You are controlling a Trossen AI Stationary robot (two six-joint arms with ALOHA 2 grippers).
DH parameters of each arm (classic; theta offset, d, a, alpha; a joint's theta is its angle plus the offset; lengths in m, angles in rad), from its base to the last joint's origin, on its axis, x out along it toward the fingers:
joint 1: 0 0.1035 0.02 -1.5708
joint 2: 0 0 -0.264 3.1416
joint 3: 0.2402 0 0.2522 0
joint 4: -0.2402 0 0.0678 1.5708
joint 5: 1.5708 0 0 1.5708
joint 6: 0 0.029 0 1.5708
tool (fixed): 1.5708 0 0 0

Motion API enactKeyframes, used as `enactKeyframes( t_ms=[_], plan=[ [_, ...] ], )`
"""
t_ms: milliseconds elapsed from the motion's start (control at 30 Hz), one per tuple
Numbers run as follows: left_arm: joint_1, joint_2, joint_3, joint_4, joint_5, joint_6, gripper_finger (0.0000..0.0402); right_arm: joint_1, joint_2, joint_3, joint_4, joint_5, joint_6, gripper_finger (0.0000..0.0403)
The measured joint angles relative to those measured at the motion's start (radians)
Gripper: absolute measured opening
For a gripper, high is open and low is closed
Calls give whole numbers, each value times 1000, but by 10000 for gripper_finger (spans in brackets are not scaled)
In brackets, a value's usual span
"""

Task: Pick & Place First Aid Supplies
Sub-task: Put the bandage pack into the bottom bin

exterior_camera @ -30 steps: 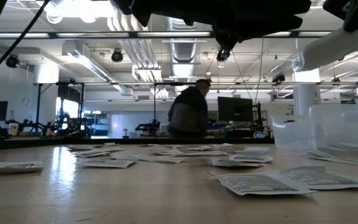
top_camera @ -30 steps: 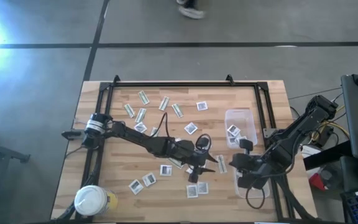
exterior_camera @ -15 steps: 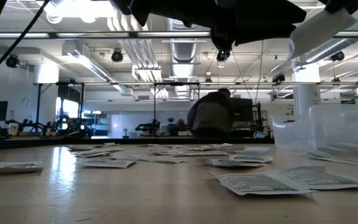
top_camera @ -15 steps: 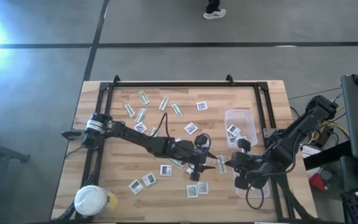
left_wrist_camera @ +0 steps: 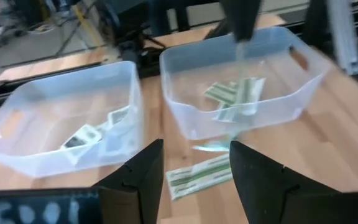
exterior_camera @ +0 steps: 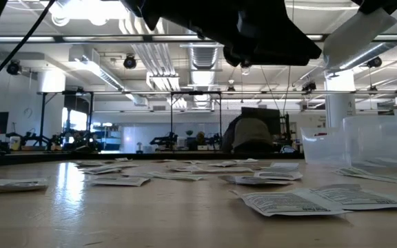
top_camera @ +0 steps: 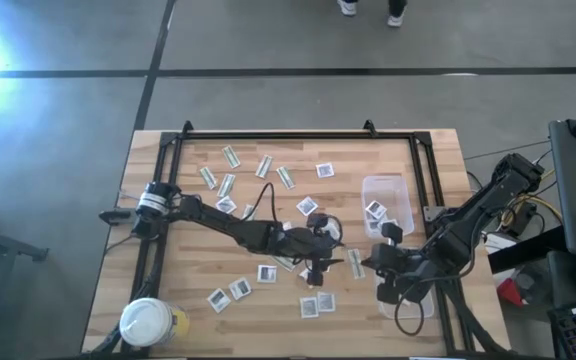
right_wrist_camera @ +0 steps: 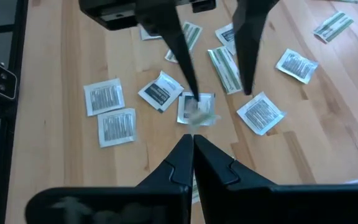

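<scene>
Drawing back after the hand-over: green-and-white strip (left_wrist_camera: 199,177) lies flat on the table (top_camera: 168,240), just ahead of your left gripper (left_wrist_camera: 194,163).
Left fingers: spread, empty.
Tubs (left_wrist_camera: 241,81): beyond it, already holding packets.
Right gripper (right_wrist_camera: 192,155): pressed together on a packet, waiting beside.
</scene>
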Motion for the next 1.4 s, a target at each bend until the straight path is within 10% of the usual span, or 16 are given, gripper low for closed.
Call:
enactKeyframes(
  t_ms=[800,1400],
  plan=[
    [-13,-41,36,-285,-31,9,139,18,-13,115,-320,-363,104,8],
    [-49,-83,33,-652,-30,-117,138,159,-11,-33,-427,-312,402,8]
  ],
)
